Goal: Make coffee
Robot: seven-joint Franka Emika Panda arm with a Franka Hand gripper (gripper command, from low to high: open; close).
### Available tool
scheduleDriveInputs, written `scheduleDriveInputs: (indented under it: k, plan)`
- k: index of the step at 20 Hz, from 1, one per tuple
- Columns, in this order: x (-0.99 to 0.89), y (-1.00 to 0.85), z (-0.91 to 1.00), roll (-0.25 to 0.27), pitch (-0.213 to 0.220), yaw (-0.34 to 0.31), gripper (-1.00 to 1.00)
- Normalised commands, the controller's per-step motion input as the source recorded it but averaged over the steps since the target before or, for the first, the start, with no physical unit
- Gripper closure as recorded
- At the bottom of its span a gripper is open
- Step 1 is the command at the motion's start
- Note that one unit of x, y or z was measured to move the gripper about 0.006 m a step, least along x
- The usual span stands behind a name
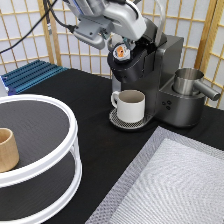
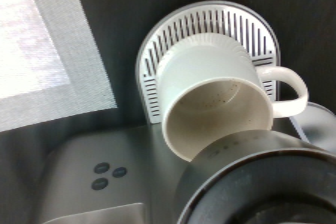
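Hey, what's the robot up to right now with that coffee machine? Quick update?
Gripper above coffee machine, open, coffee pod released. White mug on drip tray. Nothing blocking.

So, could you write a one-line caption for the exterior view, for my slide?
The tool has let go of the coffee pod at the coffee machine, with a white mug waiting on its drip tray.

The coffee pod [image 1: 120, 51] has an orange-brown printed top with a white rim. The coffee machine [image 1: 155, 75] is dark grey to black, and the mug [image 1: 131, 105] under it is white, standing on a silver slotted drip tray [image 2: 247, 30]. The tabletop [image 1: 100, 140] is black. A grey woven mat [image 1: 175, 185] covers its near right corner. The two-tier stand [image 1: 40, 145] has white rims and dark shelves, carrying a tan wooden cup [image 1: 7, 149]. A blue ribbed rack [image 1: 30, 75] lies at the far left edge.
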Motion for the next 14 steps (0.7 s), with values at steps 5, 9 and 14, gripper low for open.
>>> scheduleDriveInputs:
  k: [5, 9, 14]
  plan:
    - [-0.28, 0.69, 1.0, -0.029, -0.1, -0.07, -1.0]
    - [0.1, 0.99, 1.0, -0.11, -0.021, -0.042, -1.0]
    - [0.29, 0.98, 0.78, -0.136, 0.033, -0.015, -1.0]
